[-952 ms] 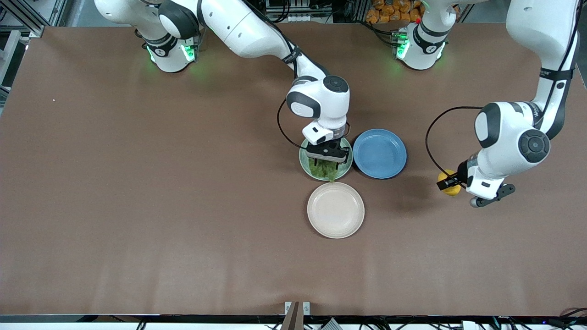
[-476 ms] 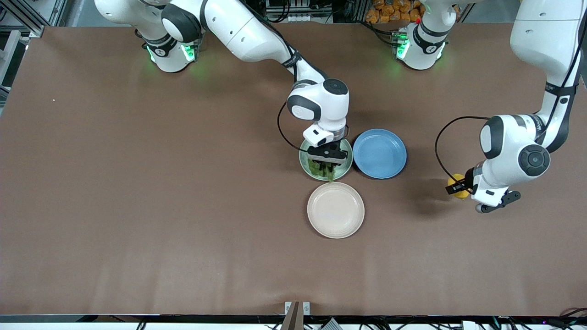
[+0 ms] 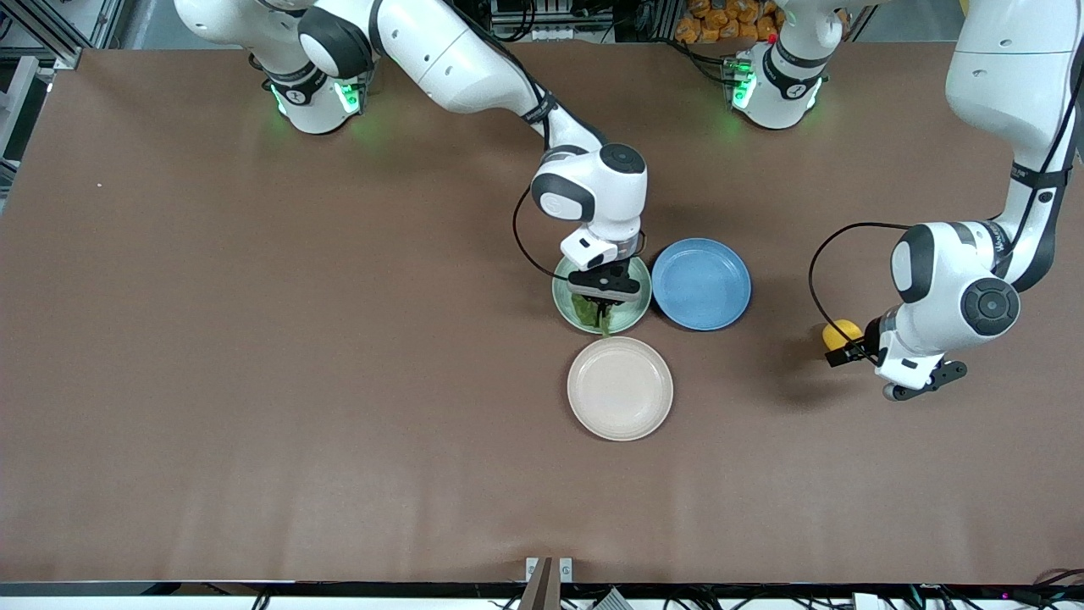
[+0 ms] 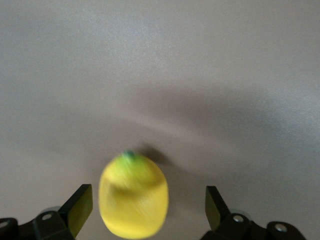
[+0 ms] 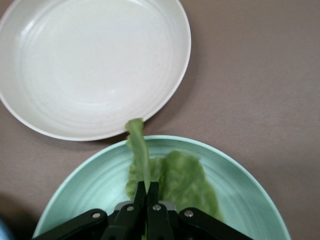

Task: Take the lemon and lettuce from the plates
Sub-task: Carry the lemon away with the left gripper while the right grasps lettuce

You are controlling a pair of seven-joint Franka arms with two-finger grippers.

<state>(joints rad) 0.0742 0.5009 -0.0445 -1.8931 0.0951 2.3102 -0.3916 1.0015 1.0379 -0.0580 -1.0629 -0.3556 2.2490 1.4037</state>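
Looking at the lettuce (image 5: 170, 175) first, I see it lying in the mint green plate (image 5: 240, 175), its stem poking out over the rim toward the beige-white plate (image 5: 95, 65). My right gripper (image 5: 146, 192) is down in that green plate with its fingers (image 5: 152, 196) pinched together on a fold of the leaf, so the leaf is clamped while still resting on the plate. In the front view the right gripper (image 3: 603, 307) sits low over the green plate (image 3: 562, 296), with the beige plate (image 3: 620, 388) just beside it, nearer the camera and bare. A blue plate (image 3: 701, 283) sits beside the green one toward the left arm's end of the table.

The lemon (image 4: 133, 195) is on the brown table (image 3: 254, 339), well away from all three plates, toward the left arm's end. My left gripper (image 4: 149, 207) is spread wide around it: the two fingertips (image 4: 79, 205) stand off either side of the fruit with clear gaps, so nothing is gripped. From the front view the lemon (image 3: 840, 333) shows just beside the left gripper (image 3: 847, 352), partly hidden by the wrist.
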